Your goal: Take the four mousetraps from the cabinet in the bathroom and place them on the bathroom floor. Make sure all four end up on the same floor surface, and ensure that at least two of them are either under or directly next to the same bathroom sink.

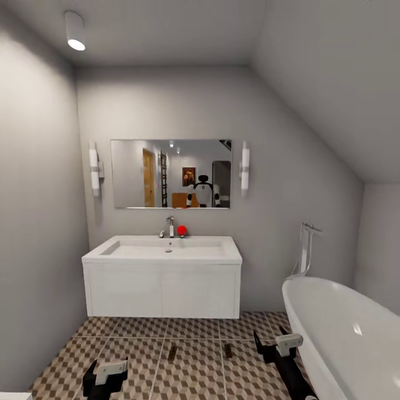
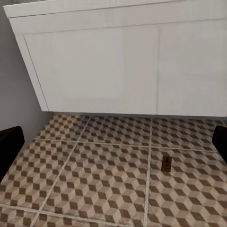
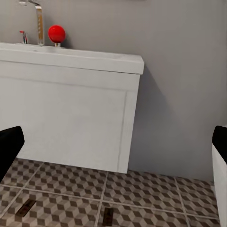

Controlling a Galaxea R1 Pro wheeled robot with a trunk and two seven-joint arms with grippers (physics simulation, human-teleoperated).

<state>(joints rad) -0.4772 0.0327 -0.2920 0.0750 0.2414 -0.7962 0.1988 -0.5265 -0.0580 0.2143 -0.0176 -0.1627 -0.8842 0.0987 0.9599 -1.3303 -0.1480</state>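
Observation:
Two mousetraps lie on the cube-patterned bathroom floor (image 1: 139,355) just in front of the white sink vanity (image 1: 162,289): one (image 1: 173,351) left of the other (image 1: 228,350). The left wrist view shows one mousetrap (image 2: 166,163) on the tiles below the vanity (image 2: 123,66). Both mousetraps (image 3: 26,208) (image 3: 108,215) appear low in the right wrist view, near the vanity's corner (image 3: 127,123). My left gripper (image 1: 105,371) (image 2: 113,146) and right gripper (image 1: 271,339) (image 3: 113,146) hover open and empty above the floor, short of the traps. The vanity cabinet is in view.
A white oval bathtub (image 1: 344,333) with a floor-standing faucet (image 1: 305,250) fills the right side, close to my right arm. A grey wall (image 1: 33,250) bounds the left. On the sink stand a chrome faucet (image 1: 170,226) and a red ball (image 1: 181,230); a mirror (image 1: 171,173) hangs above.

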